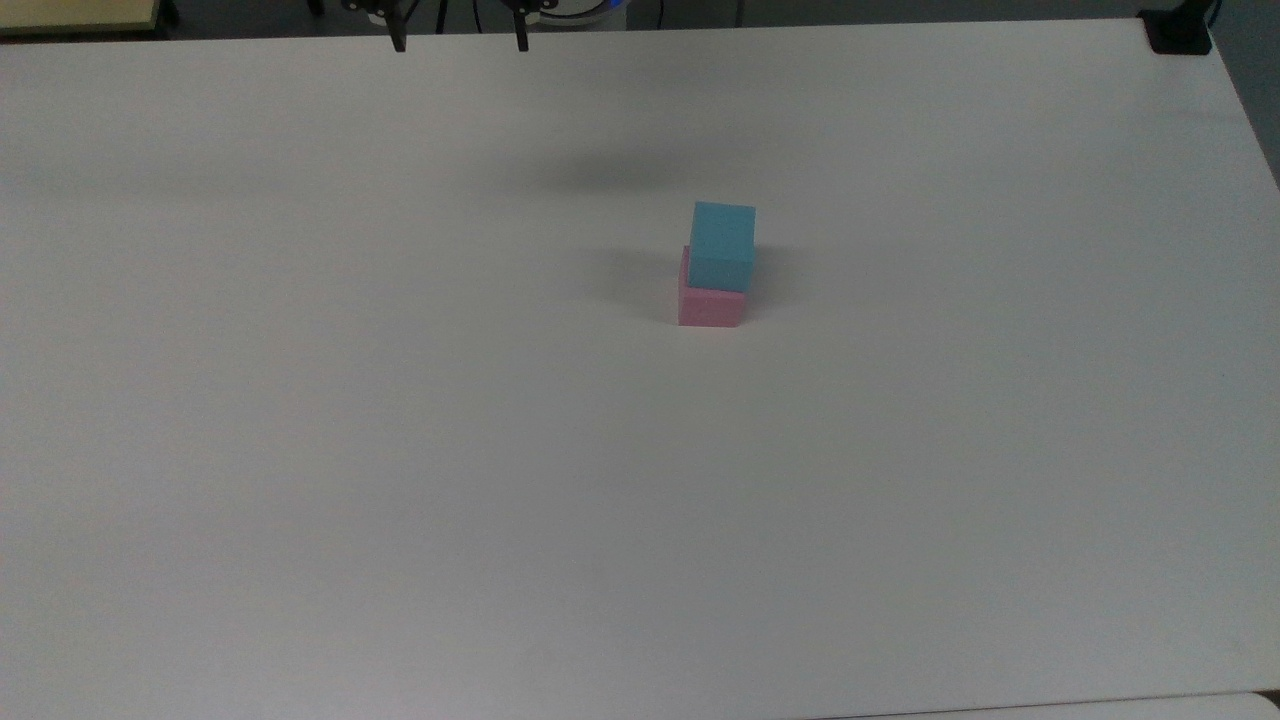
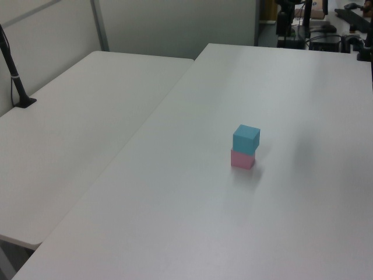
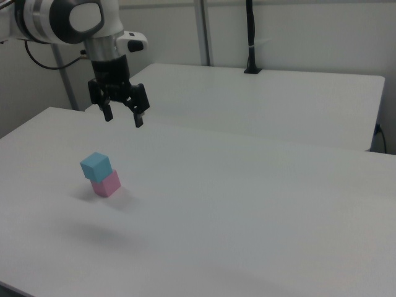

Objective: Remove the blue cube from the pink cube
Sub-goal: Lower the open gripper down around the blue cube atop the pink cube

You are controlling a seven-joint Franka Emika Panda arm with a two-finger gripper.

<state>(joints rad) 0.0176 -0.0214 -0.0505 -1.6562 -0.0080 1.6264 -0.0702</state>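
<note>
The blue cube point(image 1: 722, 243) point(image 2: 246, 139) point(image 3: 96, 166) sits on top of the pink cube point(image 1: 709, 306) point(image 2: 242, 159) point(image 3: 107, 184), a little skewed, near the middle of the white table point(image 1: 400, 450). My gripper point(image 3: 123, 117) hangs open well above the table, up and to the right of the stack in the right view, with nothing between its fingers. In the top view its two fingertips point(image 1: 399, 42) poke in at the top edge, around the gripper point(image 1: 459, 44).
A second white table point(image 2: 76, 134) adjoins the work table on the left view's left. A black post point(image 2: 14, 76) point(image 3: 250, 37) is clamped to that second table. A black clamp point(image 1: 1178, 30) sits at the top view's far right corner.
</note>
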